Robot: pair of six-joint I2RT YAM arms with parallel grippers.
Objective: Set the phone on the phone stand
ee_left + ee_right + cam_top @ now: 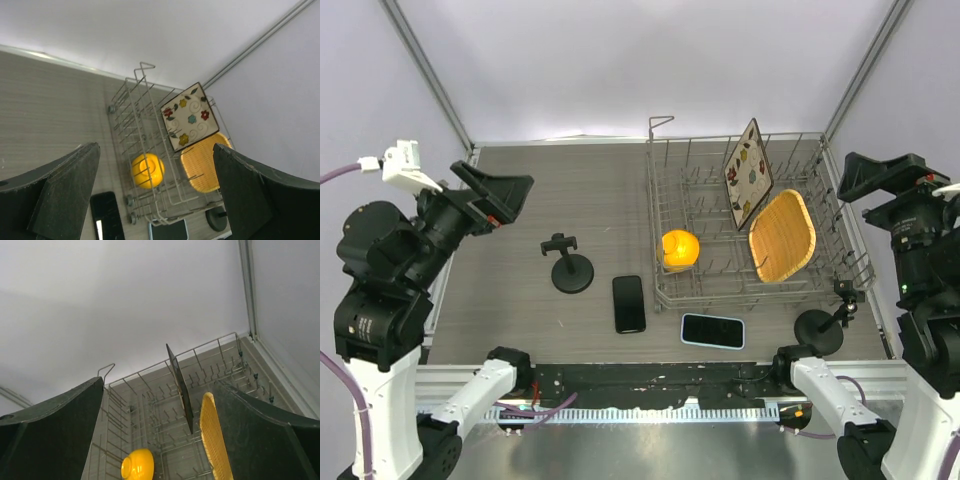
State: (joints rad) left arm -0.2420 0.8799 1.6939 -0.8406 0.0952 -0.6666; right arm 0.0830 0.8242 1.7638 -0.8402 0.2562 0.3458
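Note:
A black phone lies flat on the table, just right of a black phone stand. A second phone in a light-blue case lies in front of the dish rack, with a second stand to its right. My left gripper hangs open high over the table's left side, well away from both phones. The left wrist view shows the black phone, the cased phone and the right stand far below the open gripper. At the right edge my right gripper is raised and open, empty.
A wire dish rack fills the right half of the table. It holds a yellow bowl, a flower-patterned square plate standing on edge and a yellow woven plate. White walls close in the back and sides.

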